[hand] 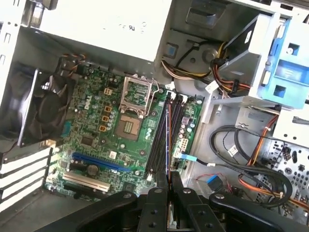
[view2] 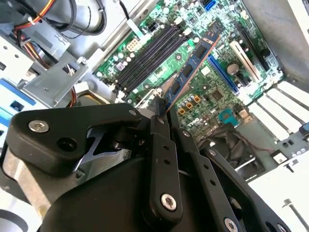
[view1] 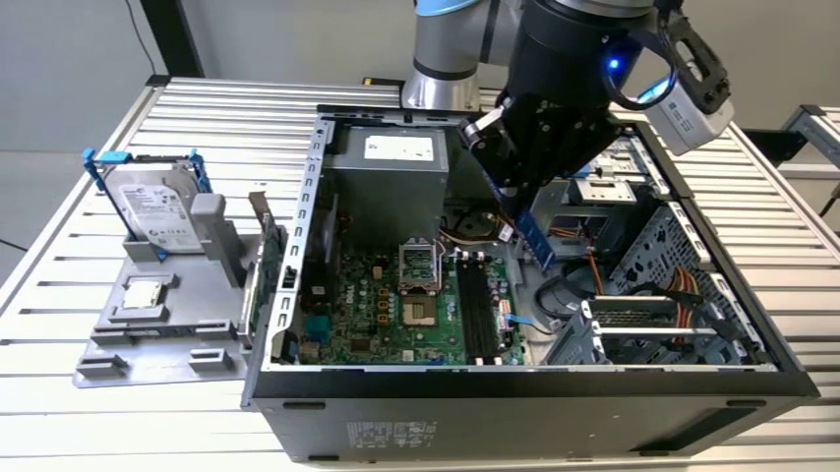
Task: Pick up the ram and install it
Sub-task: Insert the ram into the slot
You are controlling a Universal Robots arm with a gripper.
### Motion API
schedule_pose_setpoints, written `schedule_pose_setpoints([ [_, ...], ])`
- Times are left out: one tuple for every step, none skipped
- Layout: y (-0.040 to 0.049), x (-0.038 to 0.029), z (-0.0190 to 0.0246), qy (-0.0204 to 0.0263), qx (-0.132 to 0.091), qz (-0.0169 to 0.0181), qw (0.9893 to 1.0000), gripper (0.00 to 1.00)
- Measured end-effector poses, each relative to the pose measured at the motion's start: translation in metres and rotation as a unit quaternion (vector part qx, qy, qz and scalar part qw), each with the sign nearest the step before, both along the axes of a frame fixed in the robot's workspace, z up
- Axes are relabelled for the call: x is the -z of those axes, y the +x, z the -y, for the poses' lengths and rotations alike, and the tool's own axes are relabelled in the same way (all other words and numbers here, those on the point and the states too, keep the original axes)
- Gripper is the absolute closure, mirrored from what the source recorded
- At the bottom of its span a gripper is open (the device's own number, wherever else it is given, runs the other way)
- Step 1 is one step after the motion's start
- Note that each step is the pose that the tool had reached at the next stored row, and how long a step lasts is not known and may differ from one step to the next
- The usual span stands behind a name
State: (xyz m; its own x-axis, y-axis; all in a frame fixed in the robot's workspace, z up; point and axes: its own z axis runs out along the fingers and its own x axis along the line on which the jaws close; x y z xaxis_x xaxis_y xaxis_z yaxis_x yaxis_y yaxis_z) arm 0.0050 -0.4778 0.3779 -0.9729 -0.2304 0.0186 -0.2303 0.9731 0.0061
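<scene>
My gripper (view2: 161, 113) is closed on the ram (view2: 190, 72), fingers (view2: 159, 140) pinching one end so the blue stick with its black chips juts straight out past the tips. In the exterior view the ram (view1: 528, 236) hangs down from my gripper (view1: 506, 192) inside the open computer case (view1: 525, 393), held above the board and not yet seated. In the first wrist view the ram (hand: 168, 140) shows edge-on as a thin line running right over the memory slots (hand: 161, 140), lined up along them.

Writing: labels on the power supply (view1: 388, 162) and the hard drive (view1: 155, 206) are too small to read, and I leave board print unread.

The motherboard (hand: 101, 140) lies flat in the case floor, the empty processor socket (hand: 130, 126) beside the slots, the fan (hand: 41, 113) farther off. On the other side of the slots sits the drive cage (view1: 656, 295) with loose cables (hand: 246, 159) near it, so room is tight there. Outside the case, on the exterior view's left, a grey tray (view1: 157, 324) holds the hard drive and a processor chip (view1: 142, 293).
</scene>
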Motion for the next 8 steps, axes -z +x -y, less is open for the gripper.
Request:
schedule_pose_setpoints([
  [0.0,0.0,0.0,0.0,0.005,0.0,1.0,1.0],
  [0.0,0.0,0.0,0.0,0.01,0.0,0.9999,1.0],
  [0.0,0.0,0.0,0.0,0.015,0.0,0.9999,1.0],
  [0.0,0.0001,0.0,0.0,0.02,0.0,0.9998,1.0],
  [0.0,0.0001,0.0,0.0,0.026,0.0,0.9997,1.0],
  [0.0,0.0001,0.0,0.0,0.031,0.0,0.9995,1.0],
  [0.0,0.0001,0.0,0.0,0.036,0.0,0.9994,1.0],
  [0.0,0.0001,0.0,0.0,0.041,0.0,0.9992,1.0],
])
